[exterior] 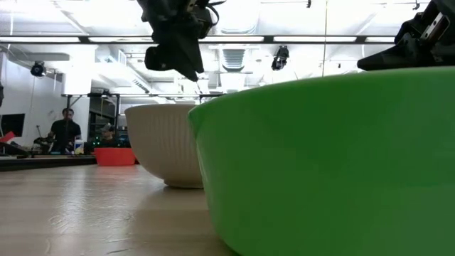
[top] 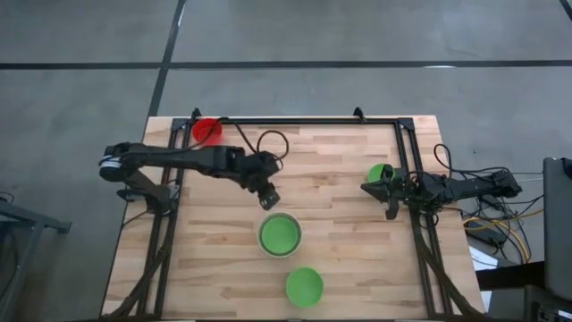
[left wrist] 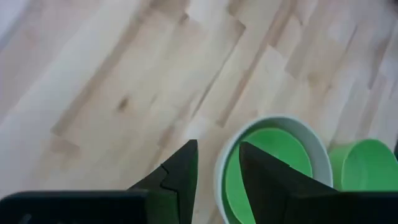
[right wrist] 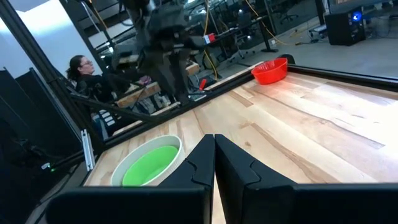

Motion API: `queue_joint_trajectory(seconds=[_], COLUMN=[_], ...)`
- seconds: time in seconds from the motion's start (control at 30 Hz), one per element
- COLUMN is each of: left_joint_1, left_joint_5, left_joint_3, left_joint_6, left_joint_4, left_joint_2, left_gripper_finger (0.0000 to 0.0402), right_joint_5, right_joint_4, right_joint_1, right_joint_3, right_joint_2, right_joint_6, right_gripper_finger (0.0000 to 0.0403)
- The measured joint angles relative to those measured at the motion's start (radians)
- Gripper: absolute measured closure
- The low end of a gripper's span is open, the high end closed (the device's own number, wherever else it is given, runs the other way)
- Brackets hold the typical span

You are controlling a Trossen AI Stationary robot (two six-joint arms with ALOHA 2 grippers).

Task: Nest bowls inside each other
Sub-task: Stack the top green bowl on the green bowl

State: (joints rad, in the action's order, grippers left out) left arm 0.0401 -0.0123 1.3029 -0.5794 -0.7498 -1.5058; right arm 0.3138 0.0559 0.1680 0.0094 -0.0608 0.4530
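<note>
Grippers hang above the wooden table [top: 357, 179]: left gripper [top: 269, 197] parted, empty, beside the whitish-grey plastic bowl [top: 281, 235] nesting a green bowl [top: 281, 233]; right gripper [top: 391, 213] closed, empty, near another green bowl [top: 379, 172].

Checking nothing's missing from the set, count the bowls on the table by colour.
Green bowls: 3, one loose, one by the right arm, one inside the whitish bowl
Whitish bowl: 1
Red bowl: 1
Total: 5
</note>
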Motion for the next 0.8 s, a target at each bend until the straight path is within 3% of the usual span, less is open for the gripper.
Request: queue_joint_trajectory(seconds=[0.3, 0.5, 0.8], left_joint_1=[0.05, 0.07, 0.069], left_joint_5=[0.04, -0.031, -0.058], left_joint_3=[-0.013, -0.084, -0.157], left_joint_6=[-0.003, -0.009, 0.024], left_joint_4=[0.073, 0.209, 0.342], left_joint_2=[0.014, 0.014, 0.022], left_gripper_finger=[0.028, 0.028, 0.028], right_joint_5=[0.0, 0.0, 0.0], right_joint_4=[0.0, 0.0, 0.0], right_joint_1=[0.0, 0.0, 0.0], right_joint_3=[0.0, 0.0, 0.0], right_joint_2=[0.0, 0.0, 0.0], right_joint_6=[0.0, 0.0, 0.0], right_gripper_finger=[0.0394, 0.0394, 0.0394])
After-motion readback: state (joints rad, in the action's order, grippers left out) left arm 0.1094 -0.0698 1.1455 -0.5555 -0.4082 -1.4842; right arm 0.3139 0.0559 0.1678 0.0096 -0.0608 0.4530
